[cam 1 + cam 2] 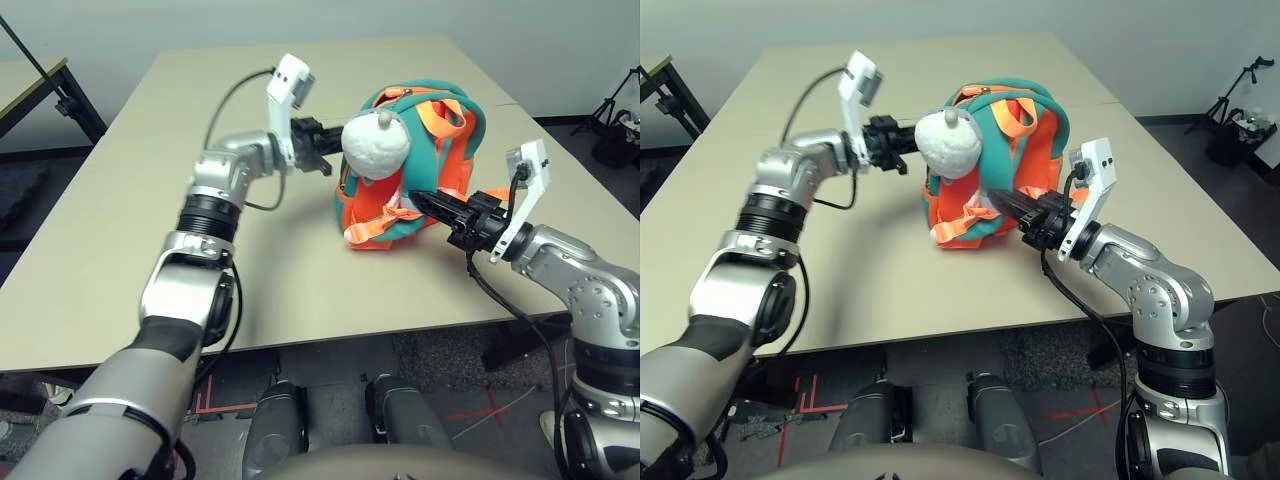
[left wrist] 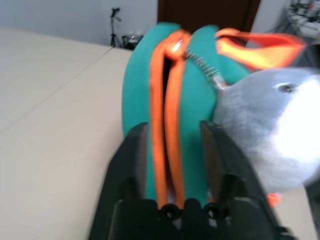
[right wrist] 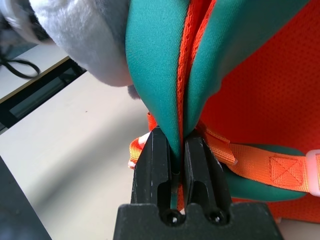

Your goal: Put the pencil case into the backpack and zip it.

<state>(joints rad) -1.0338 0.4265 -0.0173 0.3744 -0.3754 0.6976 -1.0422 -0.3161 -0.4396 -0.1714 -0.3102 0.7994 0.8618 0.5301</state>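
Backpack (image 1: 420, 170): set upright on the bench (image 1: 120, 200), between the two end effectors; teal and orange, with orange straps (image 1: 385, 222) trailing at its base.
Pencil case: not seen in any view.
Fish charm (image 1: 375, 145): grey-white plush, hung against the backpack's side that faces the left arm.
Left end effector (image 1: 322, 148): held at the backpack's edge just beside the fish charm; fingers (image 2: 135, 160) spread, with a teal fold and the orange zip band (image 2: 167, 125) lying between them.
Right end effector (image 1: 425, 203): pressed together on a thin teal edge low on the backpack's near side, just above the straps; fingers (image 3: 160, 165) pinched on the fabric.
Head views only: both silver forearms are shown reaching in from opposite sides, and the backpack is placed near the middle of the bench.
Left wrist view only: the zip band is shown running up to a metal slider (image 2: 176, 46), with a coiled spring link (image 2: 202, 65) leading to the charm.
Right wrist view only: an orange seam is shown between two teal layers (image 3: 165, 75) entering the pinch, with orange mesh (image 3: 260, 90) beside it.
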